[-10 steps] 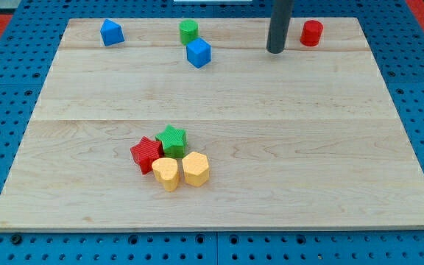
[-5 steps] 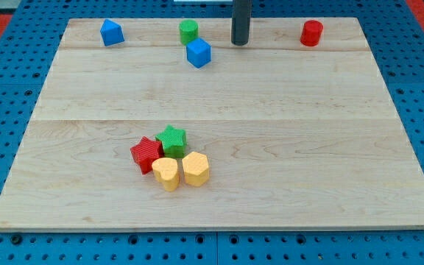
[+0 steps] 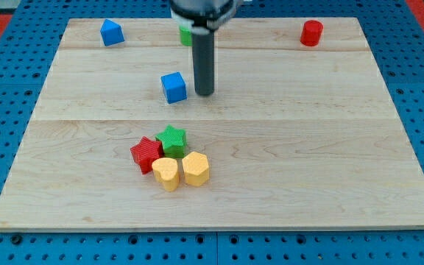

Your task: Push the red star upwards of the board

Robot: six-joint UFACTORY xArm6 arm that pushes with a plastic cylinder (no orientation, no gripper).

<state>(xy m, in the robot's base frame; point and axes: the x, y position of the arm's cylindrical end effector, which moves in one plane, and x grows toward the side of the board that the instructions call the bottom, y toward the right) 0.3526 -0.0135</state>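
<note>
The red star (image 3: 146, 154) lies left of the board's middle, low down, in a tight cluster. A green star (image 3: 172, 139) touches it at the upper right, and a yellow block (image 3: 165, 174) touches it at the lower right. Another yellow block (image 3: 196, 168) sits to the right of that one. My tip (image 3: 204, 93) is above the cluster, well apart from the red star. It stands just right of a blue cube (image 3: 174, 87).
A blue block (image 3: 111, 32) sits at the board's top left. A green block (image 3: 186, 33) is partly hidden behind the rod at the top. A red cylinder (image 3: 311, 33) sits at the top right. The wooden board (image 3: 308, 147) lies on a blue pegboard.
My tip moved from the top right leftward and then down toward the middle. The blue cube has shifted down and to the left from its place near the green block.
</note>
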